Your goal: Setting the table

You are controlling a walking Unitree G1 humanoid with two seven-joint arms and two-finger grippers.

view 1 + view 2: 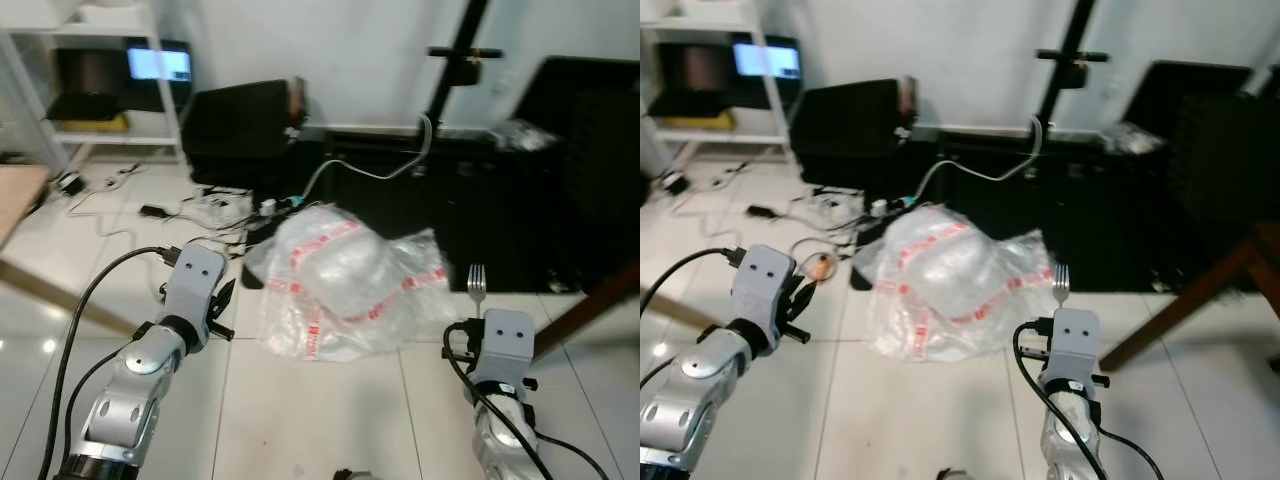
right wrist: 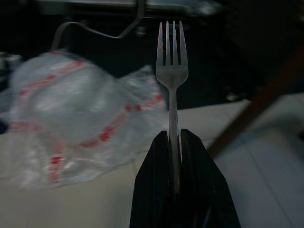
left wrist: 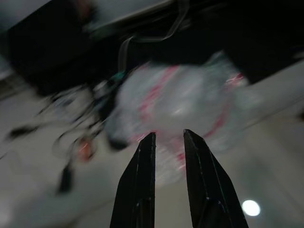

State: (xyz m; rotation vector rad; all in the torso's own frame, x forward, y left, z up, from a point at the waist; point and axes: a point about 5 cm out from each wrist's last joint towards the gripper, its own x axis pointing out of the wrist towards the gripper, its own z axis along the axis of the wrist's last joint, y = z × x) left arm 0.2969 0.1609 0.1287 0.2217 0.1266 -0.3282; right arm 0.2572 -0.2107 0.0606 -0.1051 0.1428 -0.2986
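We have the fork (image 2: 172, 71) nearly level, tines forward, its handle pinched between the two black fingers of our right gripper (image 2: 174, 137), which is clamped tight on it. In the head view the fork (image 1: 477, 289) pokes out just beyond the right wrist, held over the white tiled floor (image 1: 330, 410).

To the left of the fork lies a crumpled clear plastic bag with red printing (image 1: 345, 280), sitting on the floor against a flat black mat (image 1: 420, 200). A grey cable (image 1: 370, 170) loops down over that mat.

Our left gripper (image 3: 167, 142) hovers over the floor on the left, fingers a narrow gap apart and holding nothing; its view is blurred.

To the right a brown wooden table leg (image 1: 1180, 300) slants across the tiles. Far left, a tangle of wires (image 1: 210, 205) lies below a white shelf (image 1: 110, 80) with a lit screen (image 1: 158, 63).
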